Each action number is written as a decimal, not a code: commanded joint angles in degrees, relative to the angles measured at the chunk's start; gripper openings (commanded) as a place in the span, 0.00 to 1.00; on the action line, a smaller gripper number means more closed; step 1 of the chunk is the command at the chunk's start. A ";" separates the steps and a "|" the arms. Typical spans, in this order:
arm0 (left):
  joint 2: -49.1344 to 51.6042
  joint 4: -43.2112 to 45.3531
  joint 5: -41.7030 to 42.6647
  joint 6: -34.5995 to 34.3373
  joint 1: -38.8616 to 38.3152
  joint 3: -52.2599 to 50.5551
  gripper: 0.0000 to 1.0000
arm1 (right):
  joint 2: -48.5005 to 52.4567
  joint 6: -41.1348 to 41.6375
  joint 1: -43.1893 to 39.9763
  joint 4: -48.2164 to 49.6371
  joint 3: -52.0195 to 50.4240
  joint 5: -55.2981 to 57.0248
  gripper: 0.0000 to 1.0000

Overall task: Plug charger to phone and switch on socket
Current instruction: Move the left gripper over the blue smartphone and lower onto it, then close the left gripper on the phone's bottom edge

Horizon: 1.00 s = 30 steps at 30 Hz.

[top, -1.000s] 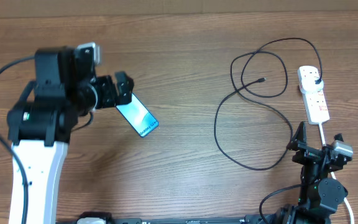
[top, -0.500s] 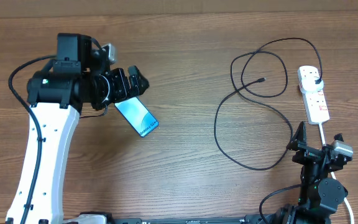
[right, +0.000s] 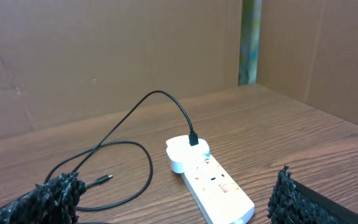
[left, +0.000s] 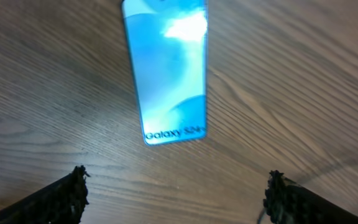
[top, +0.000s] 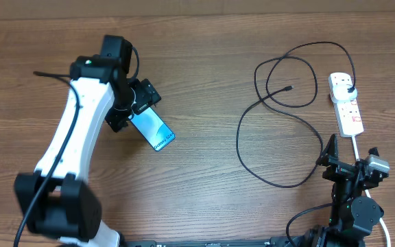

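The phone (top: 155, 130) lies flat on the table at the left, its blue screen lit. In the left wrist view the phone (left: 166, 68) lies just ahead of the fingertips. My left gripper (top: 132, 110) (left: 176, 186) hovers open over its upper-left end and holds nothing. At the right, the charger (top: 280, 106) lies in black loops with its small tip (top: 290, 88) (right: 104, 179) free on the wood. Its other end is plugged into the socket (top: 348, 110) (right: 213, 183), a white strip. My right gripper (top: 350, 156) (right: 176, 180) stands open just short of the strip's near end.
The strip's white cord (top: 356, 142) runs from the strip toward the right arm's base. Brown cardboard walls (right: 104, 56) stand behind the table. Bare wood (top: 204, 137) lies between the phone and the cable loops.
The left arm has come down, turning its gripper over the phone's upper-left end. The phone, cable, strip and right arm have not moved.
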 commanded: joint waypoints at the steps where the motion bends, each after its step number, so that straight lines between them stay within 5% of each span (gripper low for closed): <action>1: 2.56 0.26 -0.76 -3.37 0.48 0.85 0.99 | -0.68 -0.26 -0.26 0.31 -0.61 0.55 1.00; 18: 18.40 4.72 2.03 -3.32 0.48 0.83 1.00 | -0.68 -0.26 -0.26 0.31 -0.61 0.55 1.00; 30: 20.87 9.22 1.57 -2.73 0.46 0.79 1.00 | -0.68 -0.26 -0.26 0.31 -0.61 0.55 1.00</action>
